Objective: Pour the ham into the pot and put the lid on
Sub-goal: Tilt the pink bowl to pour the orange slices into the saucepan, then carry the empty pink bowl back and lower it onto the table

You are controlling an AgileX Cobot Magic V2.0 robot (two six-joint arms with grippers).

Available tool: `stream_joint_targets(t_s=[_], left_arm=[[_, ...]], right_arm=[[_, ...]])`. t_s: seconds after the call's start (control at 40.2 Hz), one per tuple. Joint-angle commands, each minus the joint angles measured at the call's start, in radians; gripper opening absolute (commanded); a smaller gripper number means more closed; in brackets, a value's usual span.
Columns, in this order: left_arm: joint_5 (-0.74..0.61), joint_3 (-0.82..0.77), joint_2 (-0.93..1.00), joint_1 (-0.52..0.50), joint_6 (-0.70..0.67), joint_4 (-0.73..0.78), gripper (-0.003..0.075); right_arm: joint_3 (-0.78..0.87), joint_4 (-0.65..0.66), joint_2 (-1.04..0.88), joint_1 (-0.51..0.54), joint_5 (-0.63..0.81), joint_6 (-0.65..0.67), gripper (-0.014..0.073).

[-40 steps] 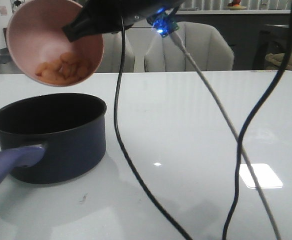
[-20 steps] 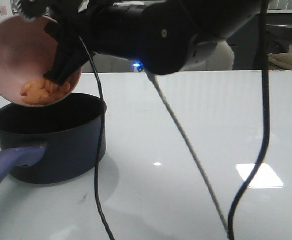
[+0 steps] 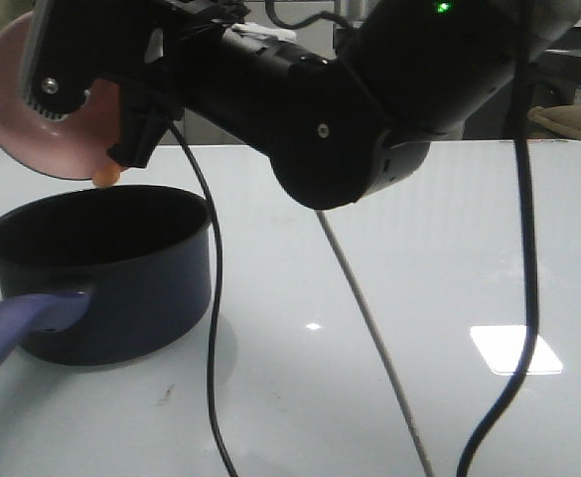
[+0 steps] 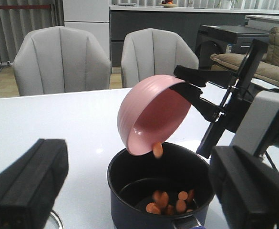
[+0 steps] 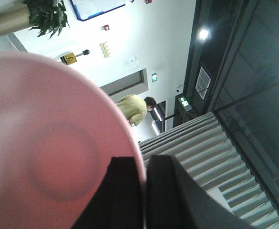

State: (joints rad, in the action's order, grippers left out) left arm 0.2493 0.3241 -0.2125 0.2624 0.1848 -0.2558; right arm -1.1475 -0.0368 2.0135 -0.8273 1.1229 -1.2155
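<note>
right pincer (image 4: 196,95) tips bowl (image 4: 151,114); ham (image 4: 170,202) in pot (image 4: 129,183) below.

Counts, this moment:
- pots (image 3: 111,273): 1
- bowls (image 4: 151,114): 1, pink
- ham pcs (image 4: 170,202): approx 6 on pot floor, overlapping so not exact; plus 1 pc (image 4: 158,150) at bowl rim
- chairs (image 4: 60,59): 2, grey, behind table (image 3: 389,268)
- tables: 1
- cables (image 3: 211,298) over table: 3 in front view
- lids: edge of 1 poss. in left wrist view, can't confirm
</note>
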Motion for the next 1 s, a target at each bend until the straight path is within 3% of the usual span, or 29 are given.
stream_joint_targets(t_s=[0.0, 0.1, 0.249, 0.448, 0.697, 0.971], left_arm=[[-0.086, 0.026, -0.007, 0.007, -0.005, -0.013, 0.0636], [-0.086, 0.026, -0.007, 0.007, -0.005, -0.013, 0.0636], [-0.086, 0.026, -0.007, 0.007, -0.005, -0.013, 0.0636], [-0.086, 0.026, -0.007, 0.007, -0.005, -0.013, 0.0636], [-0.086, 0.026, -0.007, 0.007, -0.005, -0.013, 0.0636], [-0.086, 0.026, -0.007, 0.007, -0.005, -0.013, 0.0636]], right_arm=[[-0.022, 0.01, -0.047, 0.0, 0.163, -0.015, 0.0139], [-0.022, -0.04, -0.044, 0.0, 0.131, 0.066, 0.0139], [-0.035, -0.16, -0.057, 0.0, 0.078, 0.3, 0.0138], [-0.067, -0.28, -0.168, 0.002, -0.281, 0.589, 0.0138], [-0.108, -0.436, -0.31, 0.026, -0.8, 0.609, 0.0138], [-0.108, -0.45, -0.43, 0.158, -1.254, 0.609, 0.0138]])
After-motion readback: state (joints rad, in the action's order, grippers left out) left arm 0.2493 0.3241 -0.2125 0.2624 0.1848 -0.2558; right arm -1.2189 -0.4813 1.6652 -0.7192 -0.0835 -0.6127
